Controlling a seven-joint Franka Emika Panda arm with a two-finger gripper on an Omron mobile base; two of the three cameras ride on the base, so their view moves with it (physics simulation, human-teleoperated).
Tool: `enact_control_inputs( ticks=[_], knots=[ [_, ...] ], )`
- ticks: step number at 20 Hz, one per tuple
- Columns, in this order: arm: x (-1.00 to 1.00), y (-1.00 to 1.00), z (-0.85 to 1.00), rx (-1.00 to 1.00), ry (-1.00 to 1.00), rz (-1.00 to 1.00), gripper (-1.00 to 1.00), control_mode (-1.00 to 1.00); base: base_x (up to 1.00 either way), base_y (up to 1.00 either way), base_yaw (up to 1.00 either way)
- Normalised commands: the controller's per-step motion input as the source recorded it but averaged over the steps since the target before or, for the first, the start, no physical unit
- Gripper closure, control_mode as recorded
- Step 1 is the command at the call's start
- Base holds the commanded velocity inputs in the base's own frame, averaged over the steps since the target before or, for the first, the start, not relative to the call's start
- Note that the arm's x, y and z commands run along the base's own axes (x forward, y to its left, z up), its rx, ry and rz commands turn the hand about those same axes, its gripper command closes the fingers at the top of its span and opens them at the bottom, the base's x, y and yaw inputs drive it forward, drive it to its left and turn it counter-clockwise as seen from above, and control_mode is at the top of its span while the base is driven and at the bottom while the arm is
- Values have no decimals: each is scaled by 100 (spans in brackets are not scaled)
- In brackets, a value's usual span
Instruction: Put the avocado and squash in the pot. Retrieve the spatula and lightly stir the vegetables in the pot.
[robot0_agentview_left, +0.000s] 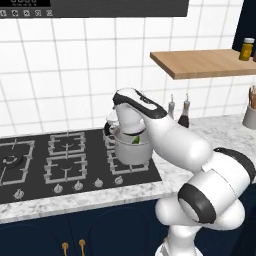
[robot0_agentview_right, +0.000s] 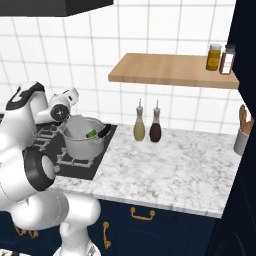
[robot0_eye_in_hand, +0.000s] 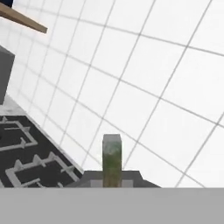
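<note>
My pincer is clamped on the spatula: in the hand view a narrow green-and-pale sliver of it stands between my fingertips, mottled and blurred. From the base views a small dark green piece shows at the pot's mouth, just under my hand.

The pot sits right below my pincer on the right front burner of the black stove, shiny steel with a flared rim and a black side handle pointing toward the counter.

To the right of my pincer, on the marble counter, stand two bottles, one yellowish, one dark, close together. Above them is a wooden shelf bearing two jars. White wall tiles face my hand.

My own forearm covers the pot's far rim and my fingers in the left base view. A holder with utensils is cut off at the frame edge.
</note>
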Motion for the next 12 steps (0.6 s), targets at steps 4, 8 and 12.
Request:
enact_control_inputs(
  ticks=[4,8,12],
  knots=[
    [10,-5,-29,15,-1,-15,100,-100,0,0,0],
    [0,-35,-32,16,-5,-4,100,-100,0,0,0],
    [0,-60,-46,13,-7,0,100,-100,0,0,0]
  ],
)
